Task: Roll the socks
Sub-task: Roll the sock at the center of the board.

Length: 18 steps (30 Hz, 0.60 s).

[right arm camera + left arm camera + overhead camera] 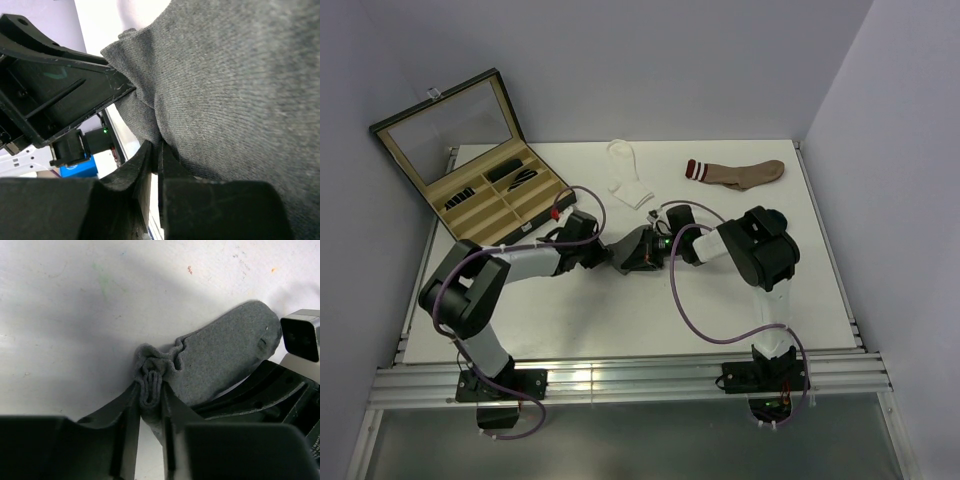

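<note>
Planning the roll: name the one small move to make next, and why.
Probably turn the left end effector to wind the bunched end onward: it and the right end effector both pinch the dark grey sock, which lies mostly unrolled.

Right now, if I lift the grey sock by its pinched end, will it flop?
Probably floppy: the grey sock bunches into folds at the left gripper. Likely light and grippy too, since its thin fuzzy knit shows no sheen.
</note>
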Available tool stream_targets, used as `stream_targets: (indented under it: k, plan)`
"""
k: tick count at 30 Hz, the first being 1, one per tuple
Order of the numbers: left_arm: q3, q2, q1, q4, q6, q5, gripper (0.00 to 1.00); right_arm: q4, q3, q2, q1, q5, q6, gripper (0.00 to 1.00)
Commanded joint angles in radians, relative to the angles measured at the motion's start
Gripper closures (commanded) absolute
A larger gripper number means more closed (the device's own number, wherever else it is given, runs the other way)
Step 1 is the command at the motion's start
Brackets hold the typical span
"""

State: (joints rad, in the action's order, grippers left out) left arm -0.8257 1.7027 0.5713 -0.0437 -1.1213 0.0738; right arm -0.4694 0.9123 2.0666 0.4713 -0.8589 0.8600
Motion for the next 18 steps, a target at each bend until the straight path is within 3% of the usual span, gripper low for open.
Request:
stream_targets:
  k: [1,5,10,13,18]
  plan:
    - [-0.036,0.014,0.016,0.039,0.026,0.015,0.77,0.101,0.0,-0.011,-0.007,0.066,-0.088,0.9]
    - [-0.069,0.009,0.025,0.102,0.054,0.041,0.99,0.15,-0.001,-0.074,0.01,0.122,-0.162,0.8]
    - [-0.108,-0.005,0.036,0.197,0.067,0.087,1.0,0.239,-0.018,-0.235,0.053,0.268,-0.308,0.61]
    - [-0.122,0.0,0.044,0.225,0.061,0.092,1.0,0.277,-0.03,-0.301,0.101,0.446,-0.39,0.54]
    - [-0.136,0.011,0.047,0.263,0.046,0.093,1.0,0.304,-0.035,-0.393,0.211,0.713,-0.536,0.53]
